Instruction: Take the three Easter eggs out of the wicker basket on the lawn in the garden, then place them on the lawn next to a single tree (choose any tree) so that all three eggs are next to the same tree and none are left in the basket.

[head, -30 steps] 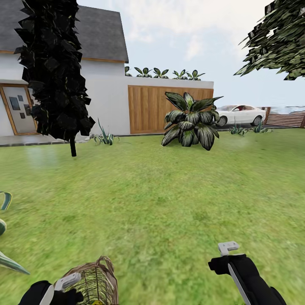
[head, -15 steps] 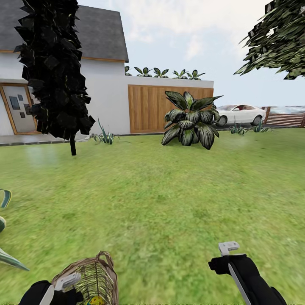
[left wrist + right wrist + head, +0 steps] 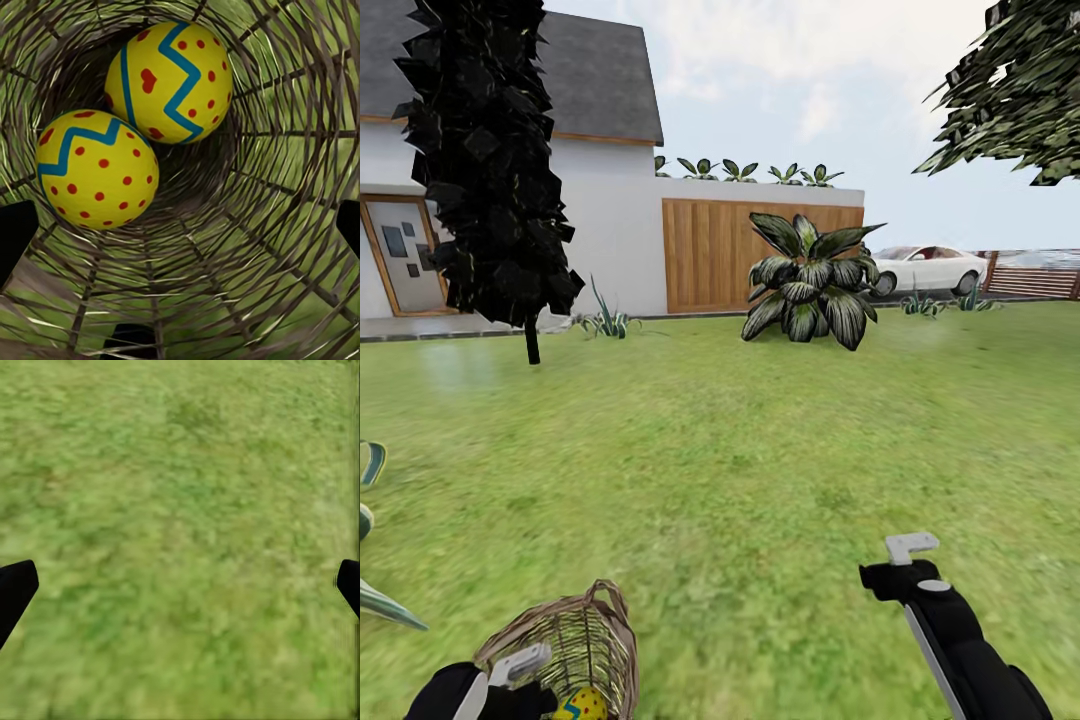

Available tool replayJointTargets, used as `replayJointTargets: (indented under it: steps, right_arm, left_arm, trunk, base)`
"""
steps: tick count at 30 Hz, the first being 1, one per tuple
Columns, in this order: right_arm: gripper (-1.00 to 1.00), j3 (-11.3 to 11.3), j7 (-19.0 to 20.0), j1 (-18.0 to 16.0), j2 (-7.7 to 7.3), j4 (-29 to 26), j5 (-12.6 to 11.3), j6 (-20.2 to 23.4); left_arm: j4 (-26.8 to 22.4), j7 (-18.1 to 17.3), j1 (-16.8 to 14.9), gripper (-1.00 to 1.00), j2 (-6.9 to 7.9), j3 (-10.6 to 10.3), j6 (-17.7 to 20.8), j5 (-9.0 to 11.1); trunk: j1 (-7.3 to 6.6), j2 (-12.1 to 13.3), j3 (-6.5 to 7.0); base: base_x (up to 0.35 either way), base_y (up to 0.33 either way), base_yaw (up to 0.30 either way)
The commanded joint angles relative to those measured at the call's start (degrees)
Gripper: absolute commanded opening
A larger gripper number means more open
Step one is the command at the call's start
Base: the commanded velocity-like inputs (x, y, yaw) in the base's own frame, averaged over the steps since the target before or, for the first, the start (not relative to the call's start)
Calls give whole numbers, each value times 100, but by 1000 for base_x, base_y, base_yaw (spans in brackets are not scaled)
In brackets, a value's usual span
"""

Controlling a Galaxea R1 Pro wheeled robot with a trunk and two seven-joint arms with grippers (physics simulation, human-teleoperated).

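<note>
The wicker basket [image 3: 570, 645] lies tilted on the lawn [image 3: 760, 450] at the bottom left of the head view, with one yellow Easter egg [image 3: 586, 703] showing in its mouth. My left gripper [image 3: 510, 680] is right at the basket. The left wrist view looks into the basket [image 3: 247, 247], where two Easter eggs [image 3: 171, 71] [image 3: 96, 169] rest side by side. The left gripper [image 3: 180, 225] is open, its dark fingertips [image 3: 15, 236] wide apart. My right gripper [image 3: 900, 578] hovers open over bare grass [image 3: 180, 510], holding nothing.
A dark columnar tree [image 3: 485, 170] stands at the back left before the white house [image 3: 610, 230]. A striped spiky plant [image 3: 810, 285] sits by the wooden fence [image 3: 710, 255]. A leafy tree crown [image 3: 1020, 90] overhangs the upper right, trunk out of view. Spiky leaves [image 3: 375, 540] are close on my left.
The basket has come higher and further into view, and an egg now shows in its mouth. My right gripper has moved up and slightly right in the view.
</note>
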Motion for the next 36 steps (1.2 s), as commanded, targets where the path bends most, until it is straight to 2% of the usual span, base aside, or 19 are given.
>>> replayJointTargets:
  steps: [1,9,14,18,22,29,36]
  right_arm:
    - [100,27,-43,-4,-4,-21,43,45]
    - [100,42,-82,-4,15,-111,53,-130]
    - [100,72,-55,-4,-28,-74,58,-101]
    - [100,196,-53,-2,-38,-79,55,-123]
    - [100,201,-46,-4,-43,-80,-28,-102]
    - [100,201,260,-2,-43,-80,-44,-74]
    - [100,206,298,-3,-43,-79,-35,-80]
  left_arm:
    - [-5,-19,-3,100,-4,12,28,-7]
    - [3,-19,-3,100,-14,12,28,-7]
    - [4,-19,-3,100,-15,12,28,-7]
    - [-3,-32,-3,100,-1,12,28,-7]
    - [-73,-50,-3,100,20,18,28,-7]
    - [-128,-71,-5,100,122,23,28,11]
    - [-139,-71,-3,100,134,21,28,19]
  trunk:
    - [22,-44,-25]
    - [197,-365,-169]
    - [307,-566,-258]
    - [395,-726,-330]
    - [483,-887,-402]
    - [636,-1167,-528]
    - [656,-1181,-682]
  base:
    - [0,0,0]
    - [0,0,0]
    - [0,0,0]
    - [0,0,0]
    - [0,0,0]
    - [0,0,0]
    - [0,0,0]
